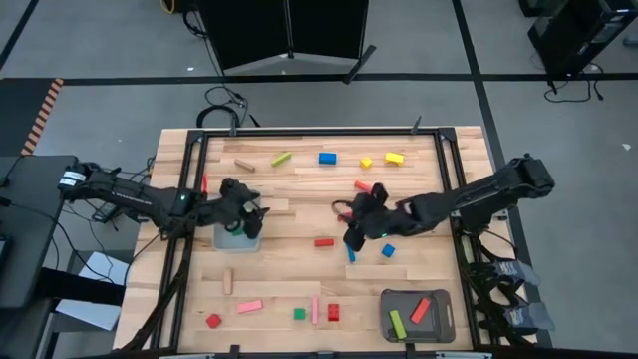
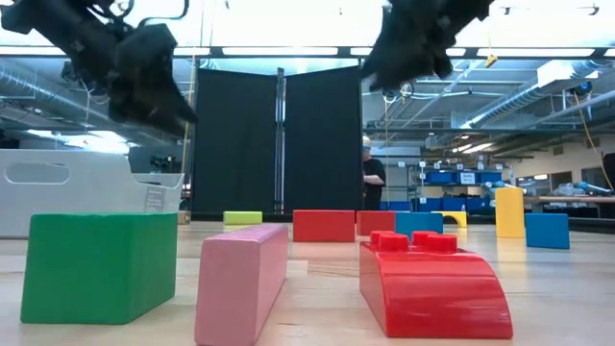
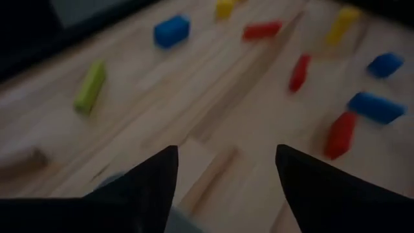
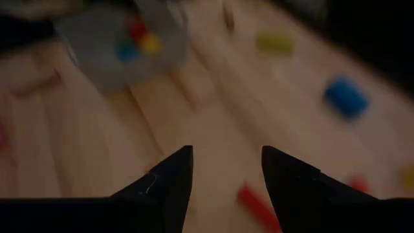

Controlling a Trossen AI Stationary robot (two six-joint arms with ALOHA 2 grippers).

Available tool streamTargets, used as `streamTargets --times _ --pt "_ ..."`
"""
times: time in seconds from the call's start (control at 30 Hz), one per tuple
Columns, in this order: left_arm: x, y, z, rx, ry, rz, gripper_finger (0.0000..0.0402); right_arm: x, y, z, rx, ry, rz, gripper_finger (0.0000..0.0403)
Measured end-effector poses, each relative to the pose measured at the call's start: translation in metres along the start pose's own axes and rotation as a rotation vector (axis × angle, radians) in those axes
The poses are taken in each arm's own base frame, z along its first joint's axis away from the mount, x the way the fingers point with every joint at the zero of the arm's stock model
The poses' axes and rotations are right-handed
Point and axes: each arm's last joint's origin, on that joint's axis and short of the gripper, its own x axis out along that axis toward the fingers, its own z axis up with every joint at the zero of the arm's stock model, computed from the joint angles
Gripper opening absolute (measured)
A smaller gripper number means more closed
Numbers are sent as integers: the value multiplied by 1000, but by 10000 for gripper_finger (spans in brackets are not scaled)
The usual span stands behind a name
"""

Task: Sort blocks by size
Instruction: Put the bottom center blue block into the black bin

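Note:
Small painted blocks lie scattered on the wooden table (image 1: 299, 284), among them a blue one (image 1: 327, 158), a green bar (image 1: 281, 158) and a red bar (image 1: 324, 241). My left gripper (image 1: 255, 213) hangs open over the far rim of a grey tray (image 1: 237, 237), which holds red, yellow and blue blocks (image 4: 137, 39). In its wrist view the left gripper (image 3: 226, 162) has only bare table between its fingers. My right gripper (image 1: 351, 235) is open above mid-table, with a red bar (image 4: 259, 206) just ahead of it (image 4: 226, 162) and a blue block (image 1: 351, 255) beside it.
A second grey tray (image 1: 419, 314) at the near right holds a red and a green bar. Near the front edge stand a green cube (image 2: 96, 264), a pink bar (image 2: 240, 284) and a red piece (image 2: 432, 288). A black frame (image 1: 189, 249) runs along the table's sides.

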Motion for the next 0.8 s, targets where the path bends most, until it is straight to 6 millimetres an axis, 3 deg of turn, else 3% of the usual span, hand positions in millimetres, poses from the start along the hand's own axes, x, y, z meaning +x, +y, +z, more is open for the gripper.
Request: streamTargets --times 0.2,0.37,0.8 --pt "-9 -15 1 35 -106 -48 255 30 11 -24 101 282 -88 195" --pt "-15 -22 -5 49 -145 -61 253 49 23 -35 163 412 -114 209" --pt "-15 -24 -11 52 -160 -82 253 66 44 -53 291 557 -252 262"
